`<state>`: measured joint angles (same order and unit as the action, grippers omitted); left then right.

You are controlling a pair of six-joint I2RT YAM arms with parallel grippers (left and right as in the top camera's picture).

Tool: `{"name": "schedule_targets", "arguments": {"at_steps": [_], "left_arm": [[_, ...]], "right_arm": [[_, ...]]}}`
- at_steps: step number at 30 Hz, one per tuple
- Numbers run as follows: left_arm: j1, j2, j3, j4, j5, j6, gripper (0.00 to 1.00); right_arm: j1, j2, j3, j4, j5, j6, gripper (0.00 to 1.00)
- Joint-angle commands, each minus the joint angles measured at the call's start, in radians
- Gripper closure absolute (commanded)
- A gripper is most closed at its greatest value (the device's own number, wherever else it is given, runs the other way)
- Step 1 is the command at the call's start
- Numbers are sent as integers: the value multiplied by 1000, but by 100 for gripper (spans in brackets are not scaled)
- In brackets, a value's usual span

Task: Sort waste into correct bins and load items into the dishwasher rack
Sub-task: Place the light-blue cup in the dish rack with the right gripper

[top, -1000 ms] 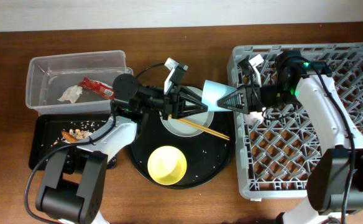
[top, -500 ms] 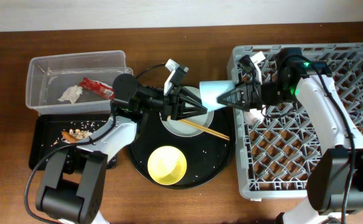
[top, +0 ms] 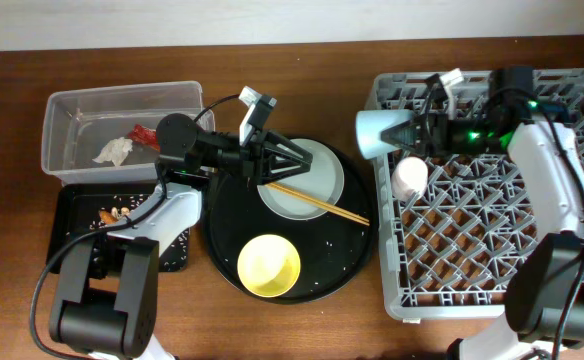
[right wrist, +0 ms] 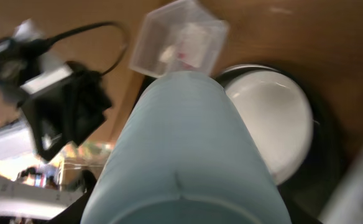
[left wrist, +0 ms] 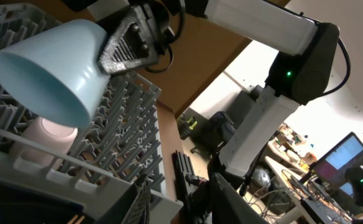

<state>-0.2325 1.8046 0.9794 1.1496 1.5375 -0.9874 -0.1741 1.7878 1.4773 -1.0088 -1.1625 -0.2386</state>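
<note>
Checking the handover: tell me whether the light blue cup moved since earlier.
Yes: light blue cup shifted right, from the plate toward the dishwasher rack.

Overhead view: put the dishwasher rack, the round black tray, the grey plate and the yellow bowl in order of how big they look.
Largest to smallest:
1. the dishwasher rack, clearly the biggest
2. the round black tray
3. the grey plate
4. the yellow bowl, somewhat smaller than the plate
</note>
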Motion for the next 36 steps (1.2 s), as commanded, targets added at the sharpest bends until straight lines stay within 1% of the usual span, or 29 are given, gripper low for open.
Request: {"name": "schedule_targets", "arguments": {"at_steps": [1, 2, 5, 6, 8, 10, 12, 13, 15, 17, 19, 25, 29, 31, 32, 35, 36], "left_arm": [[-3, -4, 2, 8, 7, 21, 69], [-3, -4, 2, 8, 11, 32, 69], [-5, -4, -14, -66, 15, 104, 69], [-7, -4, -27, -105, 13, 143, 69], [-9, -4, -52, -222, 3, 257, 69], [-9, -4, -64, -341, -29, 361, 69], [-9, -4, -68, -554, -127, 523, 69], [-9, -4, -68, -621, -167, 576, 69], [-9, -4, -68, -733, -248, 658, 69], [-9, -4, -68, -805, -308, 702, 69], [-9, -4, -68, -822, -332, 702, 69], [-10, -4, -68, -822, -339, 702, 69], [-10, -4, -68, -823, -338, 702, 69], [-10, -4, -68, -822, -343, 702, 64], [-10, -4, -68, -822, -350, 702, 64], [-10, -4, -68, -823, -350, 702, 64], [-10, -4, -68, -824, -349, 701, 64]], "right_arm": [[-33, -15, 97, 3, 261, 156, 48], [-32, -16, 127, 3, 393, 193, 48], [-29, -16, 172, 22, 635, 245, 48], [-29, -16, 173, 45, 701, 252, 48], [-29, -14, 172, 71, 831, 252, 48], [-29, -14, 171, 84, 881, 252, 48], [-29, -13, 170, 113, 887, 251, 48], [-29, -12, 170, 126, 887, 251, 48], [-29, -12, 163, 151, 887, 251, 48], [-29, 0, 156, 154, 887, 251, 48], [-28, 31, 155, 155, 885, 251, 48], [26, 129, 155, 187, 888, 251, 48], [50, 134, 155, 183, 977, 256, 47], [50, 134, 155, 176, 980, 256, 35], [50, 134, 155, 174, 980, 255, 31], [50, 134, 155, 171, 980, 274, 12], [50, 134, 155, 171, 980, 274, 11]]}}
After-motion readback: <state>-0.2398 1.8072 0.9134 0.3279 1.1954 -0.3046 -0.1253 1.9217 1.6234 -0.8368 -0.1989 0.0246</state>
